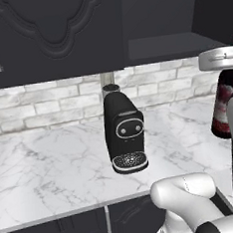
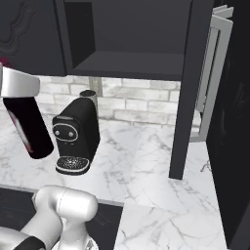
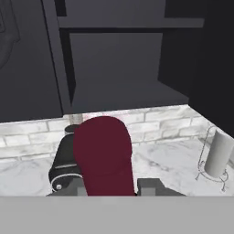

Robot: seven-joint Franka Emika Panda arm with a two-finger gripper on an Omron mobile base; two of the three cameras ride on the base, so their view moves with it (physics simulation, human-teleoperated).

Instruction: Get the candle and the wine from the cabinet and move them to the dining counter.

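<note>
My gripper (image 3: 109, 186) is shut on the wine (image 3: 103, 153), whose dark red body rises between the two finger tips in the hand view. In the left base view the wine (image 1: 221, 107) hangs at the right edge under the gripper (image 1: 224, 75), above the marble worktop. From the right base the wine (image 2: 27, 129) shows tilted at the far left, below the gripper (image 2: 14, 99). The black cabinet (image 2: 132, 63) stands open with a bare shelf (image 3: 123, 98). The candle and the dining counter are out of view.
A black coffee machine (image 1: 125, 132) stands on the marble worktop (image 1: 48, 169) by the brick wall, just beside the bottle (image 2: 75, 134). A paper towel holder (image 3: 217, 157) stands to the right. The open cabinet door (image 2: 229, 122) juts out at the right.
</note>
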